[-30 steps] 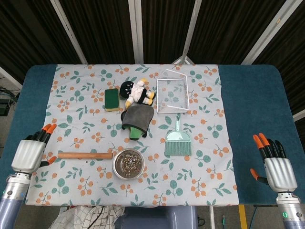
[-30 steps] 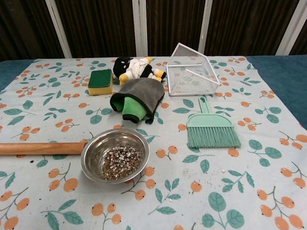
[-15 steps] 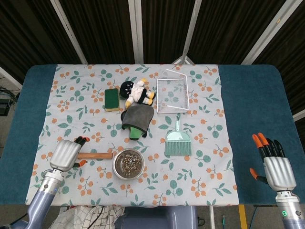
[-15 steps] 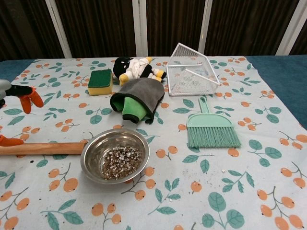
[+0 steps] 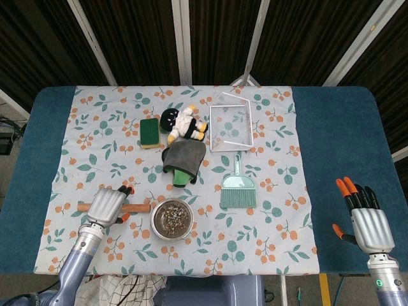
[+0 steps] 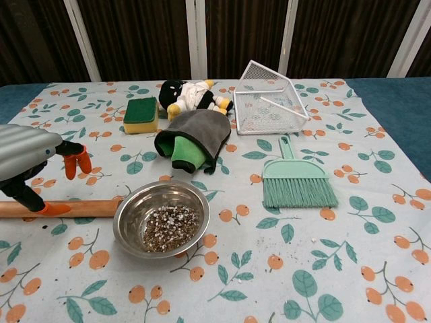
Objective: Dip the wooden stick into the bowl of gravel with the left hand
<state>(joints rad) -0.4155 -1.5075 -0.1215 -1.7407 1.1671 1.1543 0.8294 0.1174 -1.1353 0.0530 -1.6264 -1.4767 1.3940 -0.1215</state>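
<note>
Head view: the left robot hand (image 5: pixel 107 205) has moved in from the table's left edge and now sits directly over the wooden stick (image 5: pixel 135 208), which lies flat on the table just left of the bowl of gravel (image 5: pixel 171 218); the reach is judged complete and the grasp not yet made; the palm covers the stick's middle, so finger contact cannot be confirmed here; the right robot hand (image 5: pixel 364 218) has barely shifted, fingers extended and holding nothing.

Chest view: the left robot hand (image 6: pixel 30 165) has entered at the frame's left edge; its fingers are spread above the wooden stick (image 6: pixel 84 207), one orange tip low beside it, with nothing gripped; the stick's left end is cut off by the frame; the right robot hand is out of frame.
</note>
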